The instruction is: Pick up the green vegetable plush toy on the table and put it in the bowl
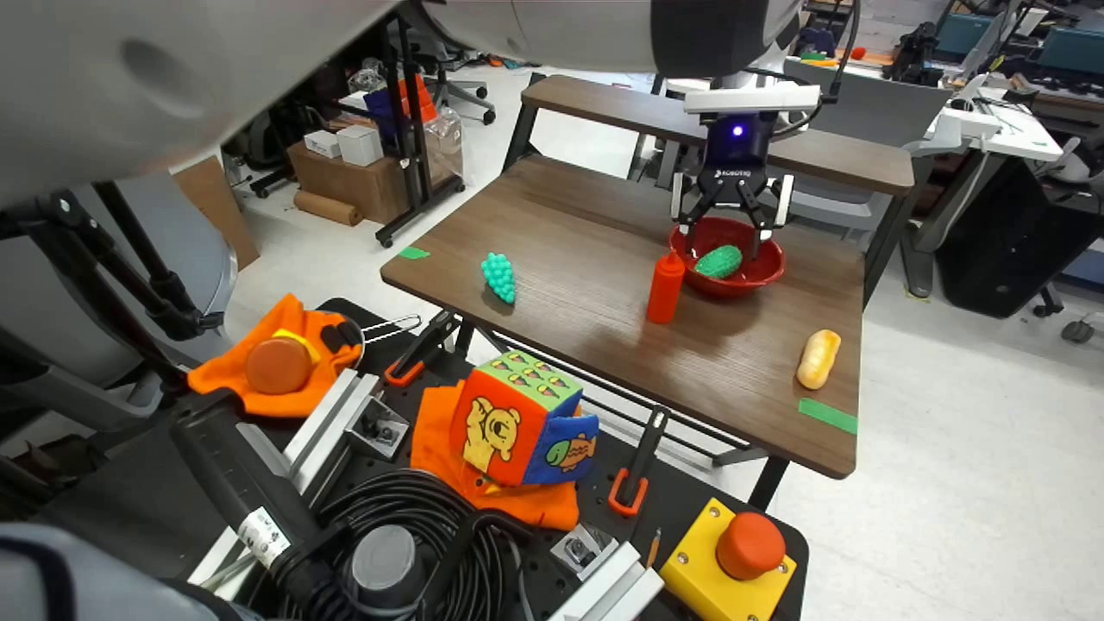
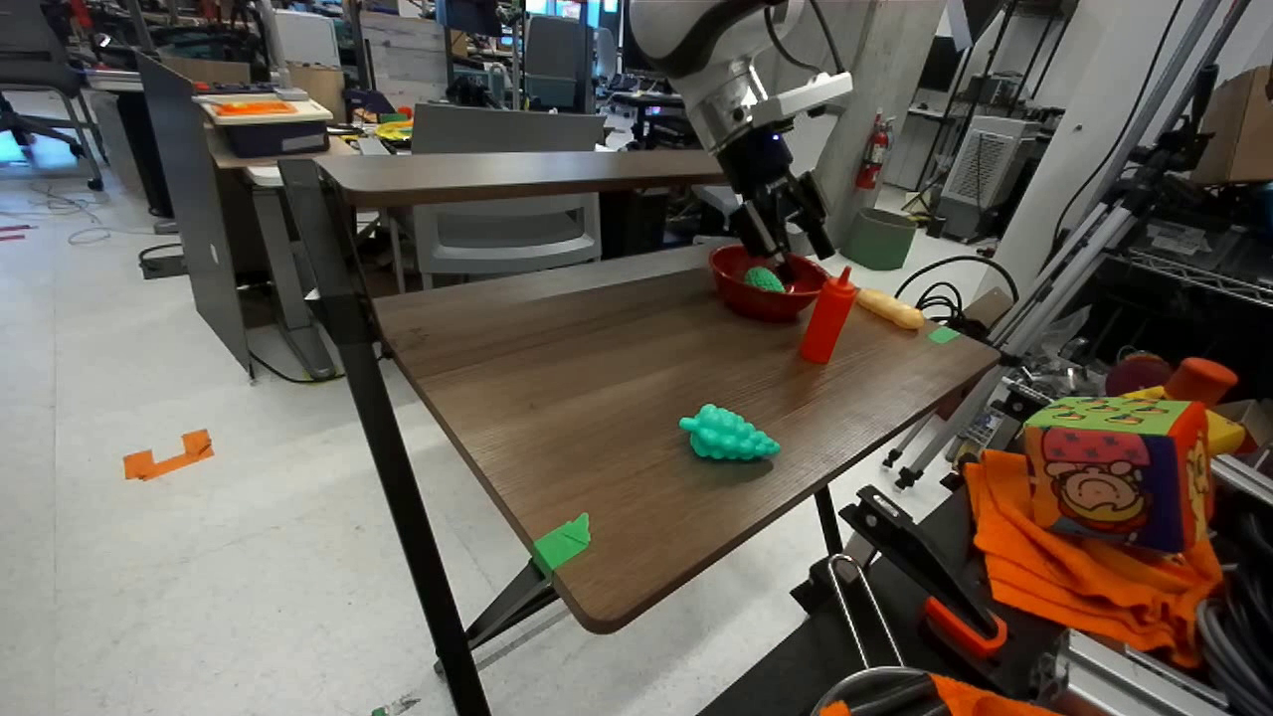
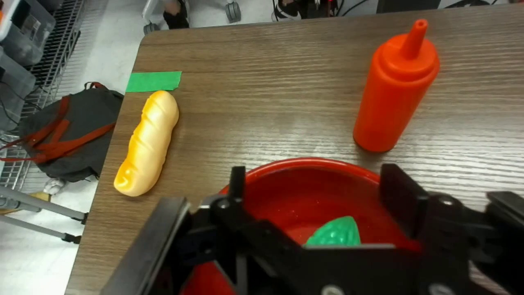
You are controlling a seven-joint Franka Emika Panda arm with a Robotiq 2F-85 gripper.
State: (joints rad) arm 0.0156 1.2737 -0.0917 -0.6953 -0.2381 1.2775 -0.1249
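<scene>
Now, table (image 1: 561, 237): brown, wood-look top; work surface for the pick.
Gripper (image 1: 723, 240): over bowl (image 1: 749, 285), w/ fingers (image 3: 399, 200) spread wide, seemingly holding nothing; hard to tell tip ht. vs. rim.
Bowl: red, wide; prob. stiff, so avoid scraping wall.
Bottle (image 1: 665, 291): red, upright, just beside bowl; poss. tip-over risk on any sideways exit.
Roll (image 1: 818, 360): bread-like, near table edge; not req'd.
Cluster (image 1: 498, 278): teal, well apart from bowl; wrong item, leave.
Toy (image 1: 718, 260): green, oval, in bowl, below gripper, partly hidden in wrist view; looks placed, prob. just retreat left.
Toy body: prob. v. light, w/ some give, hard to break; can't confirm softness by sight.
Toy middle: best hold for any regrasp, across short axis, mod. squeeze; avoid rounded ends, apt to squirt out.
Toy bumps: extra friction, prob. low slip, despite slight sheen in wrist view.
</scene>
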